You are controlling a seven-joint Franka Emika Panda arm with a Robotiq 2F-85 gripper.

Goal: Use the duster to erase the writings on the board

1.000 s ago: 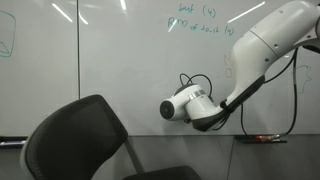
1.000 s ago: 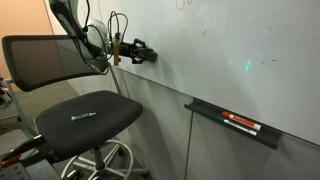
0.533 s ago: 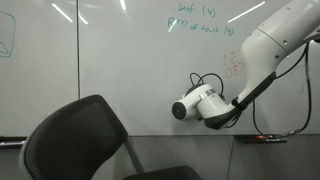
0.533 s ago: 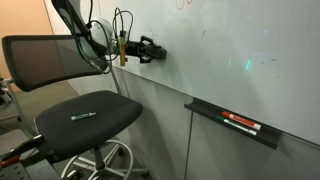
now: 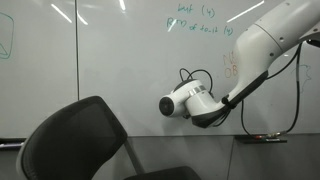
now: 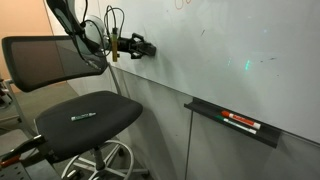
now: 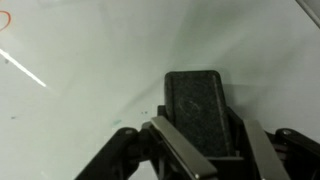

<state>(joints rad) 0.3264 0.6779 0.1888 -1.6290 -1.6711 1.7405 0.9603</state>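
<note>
My gripper [image 7: 205, 150] is shut on a dark felt duster [image 7: 198, 108] and presses its pad against the whiteboard [image 5: 120, 70]. In an exterior view the gripper [image 6: 140, 47] touches the board [image 6: 230, 50] low down. Green writing [image 5: 195, 20] sits near the top of the board, above the arm's wrist [image 5: 185, 102]. Faint red marks [image 5: 230, 68] lie beside the arm. A red loop [image 7: 4, 20] shows at the left edge of the wrist view.
A black office chair [image 5: 80, 145] stands in front of the board; it also shows in an exterior view [image 6: 80, 115]. The marker tray [image 6: 232, 122] under the board holds a red marker [image 6: 240, 123]. Cables hang from the arm.
The gripper with the duster slid along the board one way half a second ago, then back to about where it was a second ago.
</note>
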